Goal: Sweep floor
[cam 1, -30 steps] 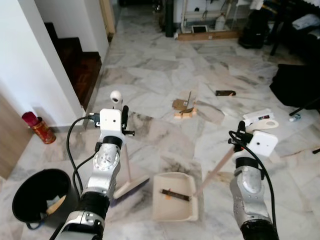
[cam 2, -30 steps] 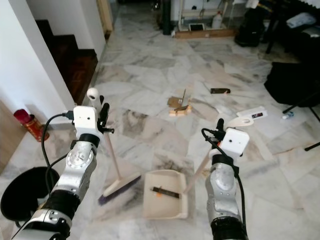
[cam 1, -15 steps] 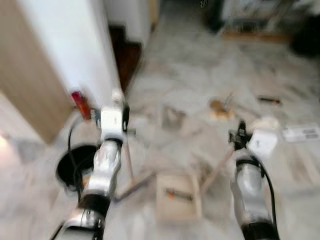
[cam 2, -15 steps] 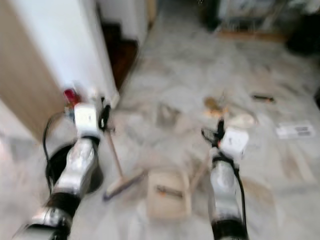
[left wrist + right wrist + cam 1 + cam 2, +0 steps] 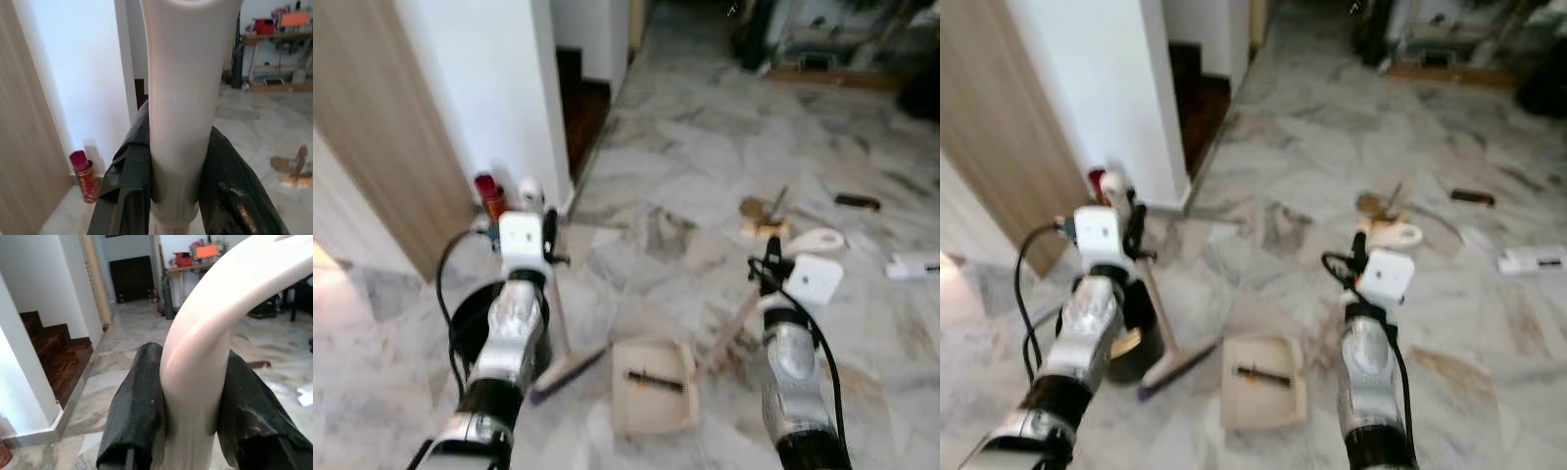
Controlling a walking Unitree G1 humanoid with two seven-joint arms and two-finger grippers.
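Black fingers (image 5: 131, 171) of the left gripper (image 5: 180, 186) clamp the broom handle (image 5: 182, 98); its bristle head (image 5: 568, 370) rests on the marble floor (image 5: 675, 166), beside the black bin (image 5: 470, 315) and a red canister (image 5: 490, 195) by the wall. Right gripper (image 5: 193, 421) pinches the dustpan handle (image 5: 210, 338); the dustpan (image 5: 652, 388) lies between the arms, holding a dark strip. Wood scraps (image 5: 766, 213) lie beyond.

Home interior, open hallway/living area. Cues: marble-tile floor (image 5: 685, 127), dark wooden stairs (image 5: 579, 103) beside a white wall (image 5: 499, 88), wood-panel door (image 5: 372, 127). Far end has a shelf rack (image 5: 274, 54) with household clutter. Red canister (image 5: 84, 175) stands on the floor at the wall's foot.
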